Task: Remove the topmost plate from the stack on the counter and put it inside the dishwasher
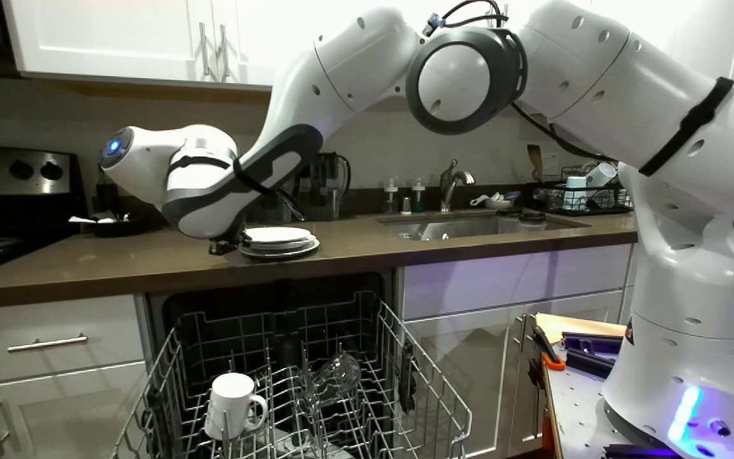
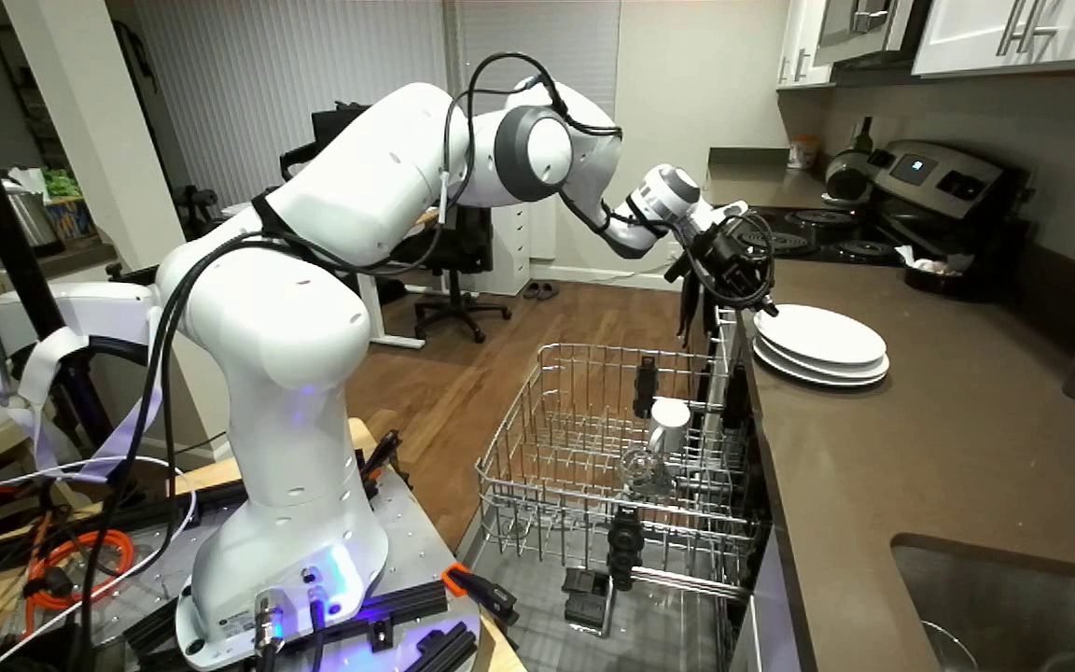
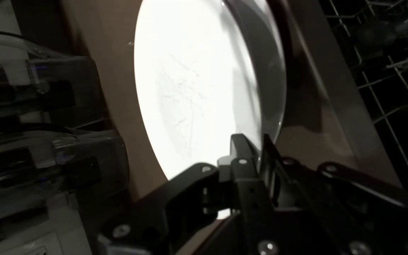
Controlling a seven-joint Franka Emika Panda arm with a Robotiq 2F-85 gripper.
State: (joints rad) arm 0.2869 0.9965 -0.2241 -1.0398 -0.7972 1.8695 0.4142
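The topmost plate, white and round, shows in both exterior views and fills the middle of the wrist view. It rests on or just above the stack of white plates on the brown counter. In the wrist view, my gripper has one finger over the plate's rim and one under it, close together, so it looks shut on the rim. A gap shows between this plate and the one below. The dishwasher is open below the counter, its wire rack pulled out.
A white mug and a clear glass lie in the rack. The sink is right of the stack in an exterior view. Clear pitchers stand behind the plates. The stove is at the counter's far end.
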